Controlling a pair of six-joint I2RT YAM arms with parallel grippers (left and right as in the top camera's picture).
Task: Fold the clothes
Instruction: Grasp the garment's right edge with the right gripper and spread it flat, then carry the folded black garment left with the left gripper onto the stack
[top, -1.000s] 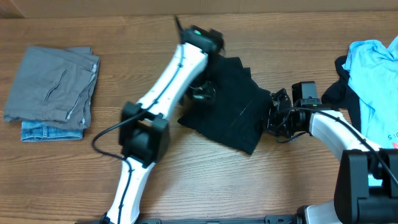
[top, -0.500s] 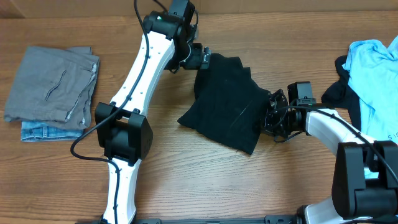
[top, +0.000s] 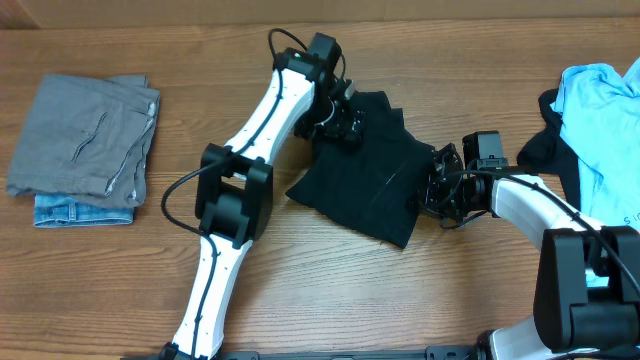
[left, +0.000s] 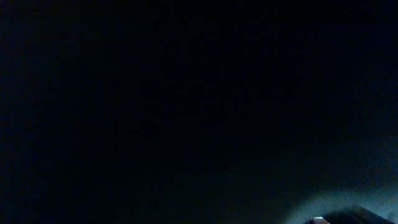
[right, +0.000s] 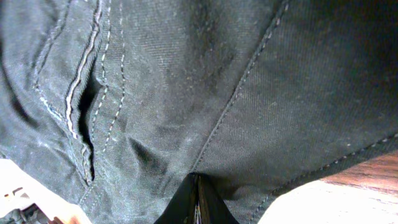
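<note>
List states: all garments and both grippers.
black trousers: partly folded, rumpled, mid-table
grey garment: folded, stacked on denim piece
denim piece: folded, under grey garment
light blue T-shirt: unfolded heap, right edge
left gripper: at trousers' top-left corner, opening unclear
right gripper: shut on trousers' right edge

Stack (top: 85, 135) by the table's (top: 450, 300) left edge; trousers (top: 372, 172) mid-table, toward the far edge; T-shirt (top: 600, 120) at the right edge.

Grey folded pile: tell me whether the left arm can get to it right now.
Probably yes. The left gripper is at the upper left edge of the black garment, and only bare table lies between it and the grey pile; nothing crosses that path.
</note>
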